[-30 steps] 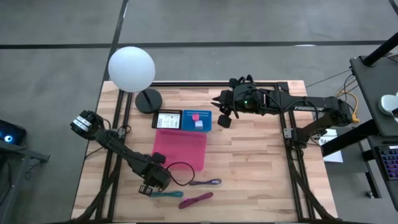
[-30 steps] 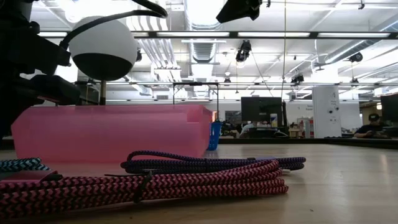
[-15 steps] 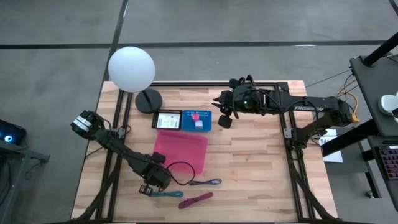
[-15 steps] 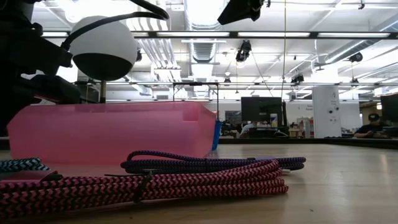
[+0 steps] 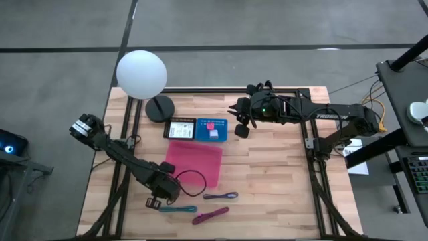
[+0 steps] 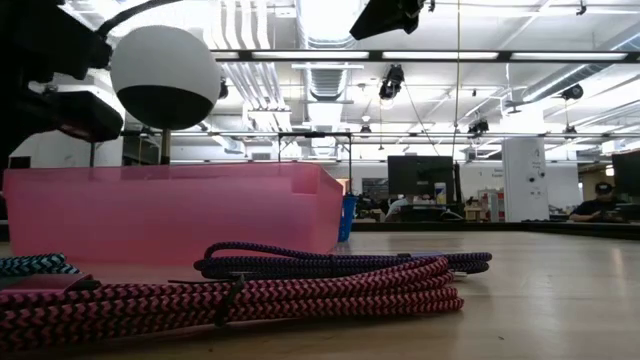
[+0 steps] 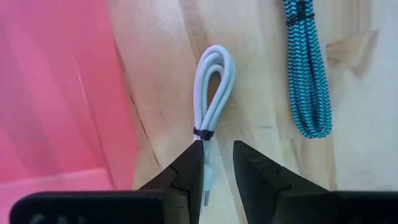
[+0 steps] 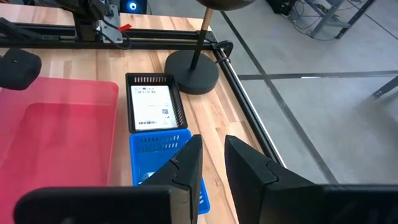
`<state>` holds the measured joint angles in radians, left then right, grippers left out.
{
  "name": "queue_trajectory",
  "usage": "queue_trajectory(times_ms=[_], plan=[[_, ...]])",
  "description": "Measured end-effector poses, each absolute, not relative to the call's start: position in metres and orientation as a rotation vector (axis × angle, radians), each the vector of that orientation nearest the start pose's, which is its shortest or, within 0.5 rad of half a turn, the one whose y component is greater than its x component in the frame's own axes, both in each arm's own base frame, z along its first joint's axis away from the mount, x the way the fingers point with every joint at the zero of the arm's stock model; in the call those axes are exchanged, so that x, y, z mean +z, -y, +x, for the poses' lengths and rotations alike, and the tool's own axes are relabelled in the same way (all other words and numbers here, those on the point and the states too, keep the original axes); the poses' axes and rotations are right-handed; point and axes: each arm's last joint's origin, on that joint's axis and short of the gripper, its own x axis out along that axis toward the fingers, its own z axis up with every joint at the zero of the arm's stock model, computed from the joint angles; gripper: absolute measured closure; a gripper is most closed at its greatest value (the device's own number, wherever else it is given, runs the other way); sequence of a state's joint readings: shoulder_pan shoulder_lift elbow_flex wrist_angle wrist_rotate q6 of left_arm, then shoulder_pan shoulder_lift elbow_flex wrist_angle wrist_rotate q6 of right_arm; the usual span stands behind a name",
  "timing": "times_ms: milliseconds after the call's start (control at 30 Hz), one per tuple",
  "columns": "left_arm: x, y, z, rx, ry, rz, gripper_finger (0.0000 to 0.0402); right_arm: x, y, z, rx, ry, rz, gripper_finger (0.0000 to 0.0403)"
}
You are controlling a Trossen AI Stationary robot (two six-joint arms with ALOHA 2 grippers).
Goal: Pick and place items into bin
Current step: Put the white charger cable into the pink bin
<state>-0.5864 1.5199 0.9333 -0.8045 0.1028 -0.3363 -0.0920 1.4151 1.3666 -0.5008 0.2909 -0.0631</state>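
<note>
My left gripper hangs over the table's near left, beside the pink bin, and is part shut above a bundled white cord. On the wood nearby lie a teal cord, a purple cord and a magenta cord. My right gripper waits high at the far side above a blue tray, fingers close together with nothing between them. The tray holds a tiny pink cube and a whitish block. My left gripper has its two fingers above the white cord at the tied end, just past the black tie. The fingers come from above, pointing down. The looped end lies on the wood.
A black tray sits left of the blue one. A lamp with a white globe and a round black base stands at the far left corner. Bare wood stretches over the table's right half.
My left gripper has risen a little above the table next to the pink bin; in the low view its dark bulk has moved up off the bin's left end. The right arm has kept still.
</note>
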Motion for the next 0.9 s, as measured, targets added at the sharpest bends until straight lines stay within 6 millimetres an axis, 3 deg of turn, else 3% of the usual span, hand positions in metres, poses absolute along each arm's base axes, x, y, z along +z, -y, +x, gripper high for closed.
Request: queue_trajectory(times_ms=[667,900], plan=[[0.166,0.141,0.199,-0.292,-1.58,0.129,0.0331,0.36,0.036,0.305,-0.356,-0.588,-0.111,0.0346],[0.165,0.141,0.198,-0.306,-1.59,0.115,0.0295,0.36,0.036,0.305,-0.357,-0.588,-0.11,0.0346]])
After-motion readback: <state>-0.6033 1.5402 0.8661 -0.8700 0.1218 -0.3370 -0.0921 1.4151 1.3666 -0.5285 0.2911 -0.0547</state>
